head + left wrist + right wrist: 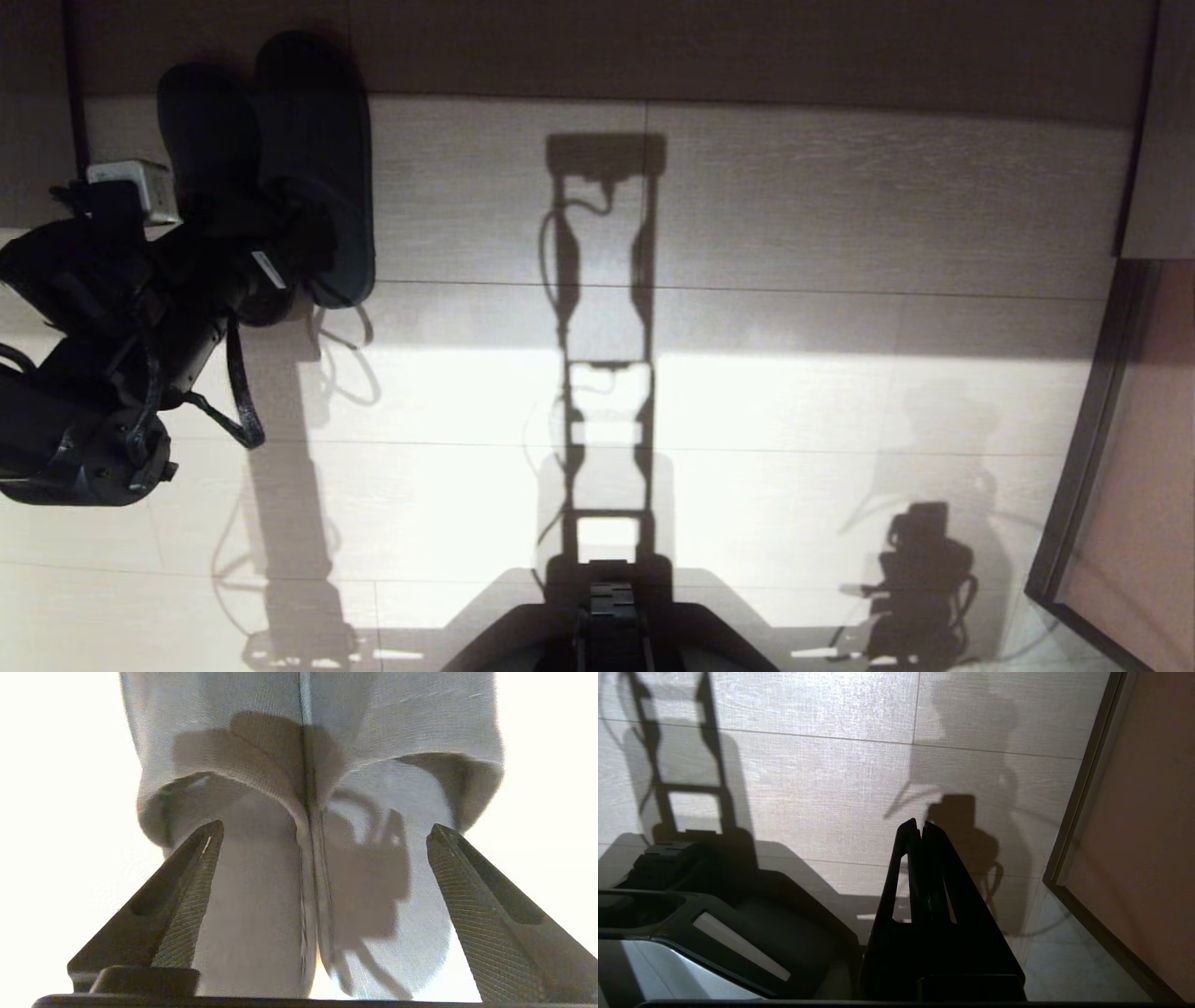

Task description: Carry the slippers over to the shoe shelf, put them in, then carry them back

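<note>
The slippers (280,177) lie side by side on the floor (794,392), toes toward the dark wall edge. The left gripper (322,835) hovers at their heels, fingers spread wide and holding nothing. It looks like a put-down step (the right gripper (920,828) is pressed shut, idle); next, the arm should lift clear.

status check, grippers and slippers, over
Left gripper jaws open, straddling the slippers side by side on the floor. Right gripper jaws shut, parked. Nothing blocking.

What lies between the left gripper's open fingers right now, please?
In the left wrist view, the heel ends of the slippers lie side by side between the left gripper's spread fingers, touching neither.
</note>
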{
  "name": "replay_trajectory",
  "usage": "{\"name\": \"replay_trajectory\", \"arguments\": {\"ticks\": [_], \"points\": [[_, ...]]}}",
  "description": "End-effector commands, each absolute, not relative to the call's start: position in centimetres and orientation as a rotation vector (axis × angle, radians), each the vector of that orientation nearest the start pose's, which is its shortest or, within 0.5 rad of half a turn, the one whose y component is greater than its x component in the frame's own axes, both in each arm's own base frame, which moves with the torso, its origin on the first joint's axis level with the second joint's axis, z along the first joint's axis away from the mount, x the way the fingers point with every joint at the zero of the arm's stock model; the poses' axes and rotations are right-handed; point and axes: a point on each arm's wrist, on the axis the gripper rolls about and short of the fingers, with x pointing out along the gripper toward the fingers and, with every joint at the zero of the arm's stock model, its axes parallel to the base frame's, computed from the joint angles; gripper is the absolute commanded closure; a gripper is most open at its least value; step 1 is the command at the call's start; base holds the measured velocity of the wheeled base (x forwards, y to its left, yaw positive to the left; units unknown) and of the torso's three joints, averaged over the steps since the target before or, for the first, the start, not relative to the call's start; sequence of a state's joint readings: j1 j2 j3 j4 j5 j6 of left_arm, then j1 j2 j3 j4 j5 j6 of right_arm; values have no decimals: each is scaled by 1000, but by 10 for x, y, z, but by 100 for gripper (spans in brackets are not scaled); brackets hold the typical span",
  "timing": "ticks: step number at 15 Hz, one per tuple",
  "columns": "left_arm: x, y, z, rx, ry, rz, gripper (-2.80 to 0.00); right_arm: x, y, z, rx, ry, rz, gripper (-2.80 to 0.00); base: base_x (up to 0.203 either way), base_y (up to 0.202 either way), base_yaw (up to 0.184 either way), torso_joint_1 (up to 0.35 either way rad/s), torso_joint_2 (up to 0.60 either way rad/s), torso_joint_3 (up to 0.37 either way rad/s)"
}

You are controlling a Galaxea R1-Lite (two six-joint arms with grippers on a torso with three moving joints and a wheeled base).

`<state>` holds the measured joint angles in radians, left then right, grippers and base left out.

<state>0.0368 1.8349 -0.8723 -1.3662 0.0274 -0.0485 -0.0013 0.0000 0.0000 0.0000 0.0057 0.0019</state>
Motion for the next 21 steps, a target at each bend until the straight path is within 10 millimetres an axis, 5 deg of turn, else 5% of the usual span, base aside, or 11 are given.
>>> {"name": "replay_trajectory", "arguments": {"ticks": [1, 6, 7, 15, 17, 21], "points": [[300, 12, 249, -46, -453, 55, -280, -23, 0, 75, 2, -2, 4, 0, 0, 0, 0, 0, 0, 0], [234, 10, 251, 1, -412, 73, -280, -23, 0, 75, 3, -2, 5, 0, 0, 0, 0, 0, 0, 0], [223, 9, 244, 30, -383, 82, 0, -23, 0, 75, 2, -2, 5, 0, 0, 0, 0, 0, 0, 0], [116, 6, 180, 153, -227, 141, 0, -23, 0, 75, 2, -2, 5, 0, 0, 0, 0, 0, 0, 0], [108, 4, 172, 152, -180, 155, 0, -23, 0, 75, 2, -2, 5, 0, 0, 0, 0, 0, 0, 0], [55, 2, 162, 137, -189, 175, 0, -23, 0, 75, 2, -2, 5, 0, 0, 0, 0, 0, 0, 0]]}}
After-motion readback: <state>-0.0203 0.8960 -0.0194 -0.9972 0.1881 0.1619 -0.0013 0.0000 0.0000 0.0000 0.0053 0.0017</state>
